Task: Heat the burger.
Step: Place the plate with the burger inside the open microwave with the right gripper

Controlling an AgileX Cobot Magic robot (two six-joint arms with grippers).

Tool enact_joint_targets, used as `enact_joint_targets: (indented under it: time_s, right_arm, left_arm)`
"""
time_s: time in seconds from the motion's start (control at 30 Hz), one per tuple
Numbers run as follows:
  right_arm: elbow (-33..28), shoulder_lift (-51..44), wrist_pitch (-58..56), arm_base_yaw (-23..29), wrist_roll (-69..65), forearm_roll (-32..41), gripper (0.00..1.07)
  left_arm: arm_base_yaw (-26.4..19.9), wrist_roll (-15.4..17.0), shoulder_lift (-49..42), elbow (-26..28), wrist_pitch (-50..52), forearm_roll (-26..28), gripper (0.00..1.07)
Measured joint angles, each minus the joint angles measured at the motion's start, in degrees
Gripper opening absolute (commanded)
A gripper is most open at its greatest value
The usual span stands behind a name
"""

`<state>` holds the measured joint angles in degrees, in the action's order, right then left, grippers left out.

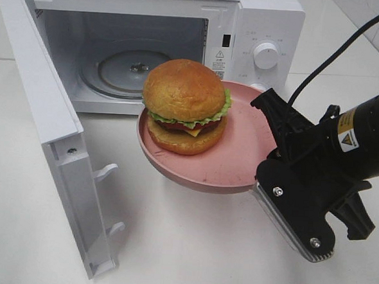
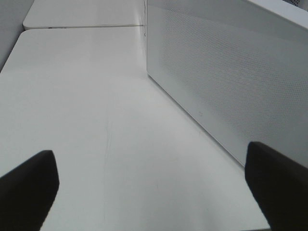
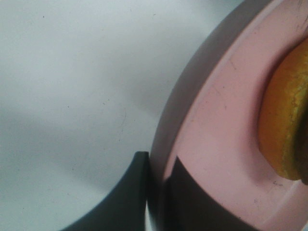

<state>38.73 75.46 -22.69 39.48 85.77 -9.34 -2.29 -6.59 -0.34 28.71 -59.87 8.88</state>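
Your right gripper (image 3: 157, 166) pinches the plate (image 1: 239, 164), burger (image 1: 185, 106) aloft before the open microwave (image 1: 261, 24), left gripper (image 2: 149, 192) agape; loading, closing, starting remain.

**Exterior high.** Mounted above and in front of the white table (image 1: 189, 245). Faces down and forward at middle range. Takes in the microwave (image 1: 260, 30), its open door (image 1: 49, 120), the pink plate (image 1: 233, 164), the burger (image 1: 185, 106) and the right gripper (image 1: 270, 111).

**Left wrist.** Low over the table (image 2: 96, 120), facing along it between the left gripper (image 2: 154, 197) fingertips (image 2: 29, 187). A perforated white panel (image 2: 226, 72) stands near; whether it is wall or door cannot be told.

**Right wrist.** Very near and blurred, looking past the right gripper (image 3: 156, 178) at the plate rim (image 3: 192, 120), the bun edge (image 3: 284, 125) and the table (image 3: 72, 72).

**Overlap.** The exterior and right wrist views share the plate, burger and gripper. All three views show the tabletop.
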Motion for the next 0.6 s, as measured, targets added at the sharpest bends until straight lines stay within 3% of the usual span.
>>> enact_joint_targets:
  time_s: [0.6]
  right_arm:
    - [6.13,5.21,2.92,2.46,-0.29,2.23,0.01]
  left_arm:
    - [0.0,0.0,0.0,0.0,0.0,0.0,1.03]
